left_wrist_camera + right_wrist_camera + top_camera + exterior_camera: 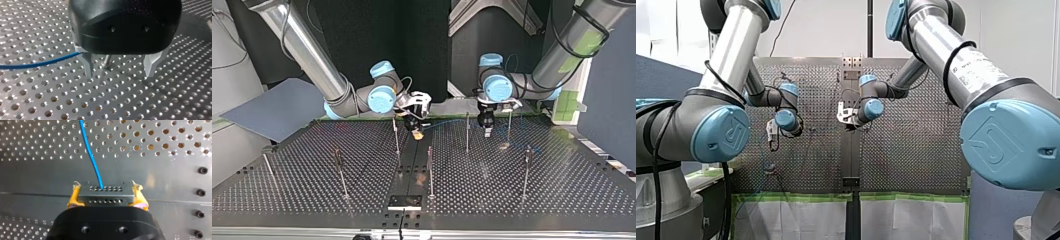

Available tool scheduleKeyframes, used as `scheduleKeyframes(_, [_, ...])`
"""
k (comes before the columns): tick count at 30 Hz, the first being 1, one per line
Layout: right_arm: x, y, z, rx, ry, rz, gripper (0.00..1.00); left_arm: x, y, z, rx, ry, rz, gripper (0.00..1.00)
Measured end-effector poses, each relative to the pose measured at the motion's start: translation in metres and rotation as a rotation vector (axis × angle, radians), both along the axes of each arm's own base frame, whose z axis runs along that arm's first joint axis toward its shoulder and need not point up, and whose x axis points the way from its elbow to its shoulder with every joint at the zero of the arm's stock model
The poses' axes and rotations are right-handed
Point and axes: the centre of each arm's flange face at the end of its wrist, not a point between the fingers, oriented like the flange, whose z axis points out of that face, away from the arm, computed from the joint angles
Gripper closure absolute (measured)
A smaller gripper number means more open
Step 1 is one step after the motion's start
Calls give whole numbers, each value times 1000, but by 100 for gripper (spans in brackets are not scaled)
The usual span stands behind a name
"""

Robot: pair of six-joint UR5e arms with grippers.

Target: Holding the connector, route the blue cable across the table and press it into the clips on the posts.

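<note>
**Early routing: connector held, cable not yet in clips**

The right gripper (106,190) has its yellow-padded fingers (73,199) clamped on the two sides of the grey connector (105,197), low over the tabletop (562,190) near its middle seam. The blue cable (91,157) leaves the connector's front face and runs away across the perforated plate. In the top view it shows as a faint line towards the left arm, apparently lying loose; whether it touches any clip is too small to tell.

The left gripper (118,73) hovers just above the tabletop with its metal fingers spread wide and nothing grasped. The cable passes beside one finger and goes behind the gripper body.

Judged step: start of routing, with no clip visibly filled. The next move likely calls for the left gripper to move towards the right one, which stays nearly still holding the connector. The left fingers would then close on or push the cable to seat it in a post's clip.
</note>
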Motion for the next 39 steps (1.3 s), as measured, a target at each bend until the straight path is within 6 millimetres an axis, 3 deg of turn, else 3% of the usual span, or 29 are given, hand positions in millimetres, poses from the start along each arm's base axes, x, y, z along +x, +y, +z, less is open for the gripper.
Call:
scheduleKeyframes(14, [-3, -3, 0, 3, 1, -6, 100, -59, -9, 12, 70, 110, 30, 0])
scheduleKeyframes(27, [-7, -5, -1, 12, 10, -14, 100, -114, -40, 31, 52, 162, -67, 0])
scheduleKeyframes(33, [-9, -5, -2, 20, 18, -17, 100, -124, -60, 44, 15, 107, -87, 0])
scheduleKeyframes(39, [-12, -8, -2, 24, 23, -22, 100, -129, -81, 45, -35, 61, -91, 0])
